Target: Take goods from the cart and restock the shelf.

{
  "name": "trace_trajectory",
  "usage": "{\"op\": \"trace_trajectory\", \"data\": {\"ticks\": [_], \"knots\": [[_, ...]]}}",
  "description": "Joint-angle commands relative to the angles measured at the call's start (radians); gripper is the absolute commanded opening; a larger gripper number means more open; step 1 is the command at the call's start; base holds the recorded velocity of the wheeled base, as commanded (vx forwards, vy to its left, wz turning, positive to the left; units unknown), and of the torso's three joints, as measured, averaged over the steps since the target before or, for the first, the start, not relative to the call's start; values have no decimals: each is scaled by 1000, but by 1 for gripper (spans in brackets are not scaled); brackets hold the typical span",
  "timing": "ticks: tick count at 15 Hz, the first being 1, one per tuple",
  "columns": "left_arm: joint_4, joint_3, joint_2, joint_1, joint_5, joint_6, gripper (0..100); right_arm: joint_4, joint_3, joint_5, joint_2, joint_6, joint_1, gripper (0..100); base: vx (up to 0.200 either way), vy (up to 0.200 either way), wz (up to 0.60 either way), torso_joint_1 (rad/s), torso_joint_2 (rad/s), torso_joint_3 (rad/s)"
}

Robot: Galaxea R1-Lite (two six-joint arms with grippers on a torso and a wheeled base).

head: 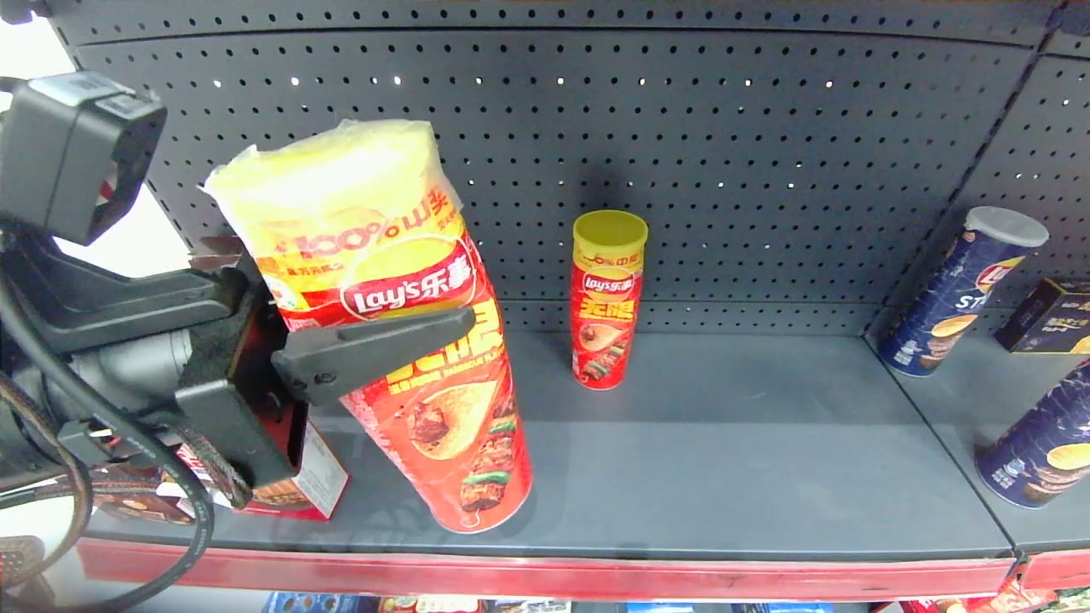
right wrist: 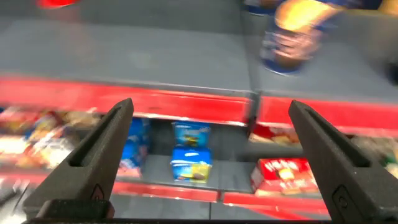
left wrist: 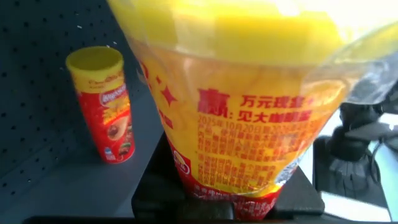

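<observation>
- The left gripper (head: 426, 328) is clamped around the middle of a tall red chip canister (head: 443, 426) with a yellow lid and a clear plastic sleeve. The canister leans, with its base low over the shelf (head: 724, 443) near the front edge, toward the left end. I cannot tell whether the base touches the board.
- The step in hand looks like the set-down. Bring the canister upright first, so the base meets the board flat rather than on its rim.
- A second red canister (head: 606, 302) stands upright by the back edge, well apart. Lining the held one up with it would keep the row tidy.
- Carry it deeper before letting go, because this close to the front edge a tall can could tip off.
- A red box (head: 315, 489) sits at the front-left corner, just beside the gripper. Open the fingers without nudging it.
- The right gripper (right wrist: 211, 107) faces the shelf's red front edge, its jaws spread wide with nothing between them.
</observation>
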Motion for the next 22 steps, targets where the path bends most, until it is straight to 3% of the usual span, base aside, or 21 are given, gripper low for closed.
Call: {"op": "trace_trajectory", "data": {"ticks": [1, 2, 4, 5, 7, 10, 13, 16, 18, 22], "knots": [[0, -13, 2, -1, 23, -14, 0, -1, -8, 7, 15, -9, 5, 100, 0, 0, 0, 0, 0, 0], [1, -4, 0, -1, 25, -20, 0, -2, -8, 4, 15, -9, 5, 100, 0, 0, 0, 0, 0, 0], [6, 2, -5, 1, 25, -20, 0, -5, -354, 26, 236, 94, -16, 100, 0, 0, 0, 0, 0, 0], [7, 4, 2, 1, 25, -20, 0, -68, -393, 53, 432, 92, -2, 100, 0, 0, 0, 0, 0, 0], [0, -12, 37, 1, 23, -18, 0, -127, -339, 122, 495, -34, 88, 100, 0, 0, 0, 0, 0, 0], [-11, -3, 66, 4, 25, -14, 0, -200, -343, 159, 619, -43, 264, 100, 0, 0, 0, 0, 0, 0], [-31, 5, 66, 3, 23, -17, 0, -235, -431, 121, 796, -41, 424, 100, 0, 0, 0, 0, 0, 0], [-31, 13, 66, 4, 23, -17, 0, -308, -544, 150, 1000, -34, 429, 100, 0, 0, 0, 0, 0, 0], [-31, 16, 61, 6, 25, -18, 0, -449, -620, 170, 1169, 5, 427, 100, 0, 0, 0, 0, 0, 0], [-31, 10, 67, 3, 25, -17, 0, -516, -748, 237, 1370, -3, 406, 100, 0, 0, 0, 0, 0, 0]]}}
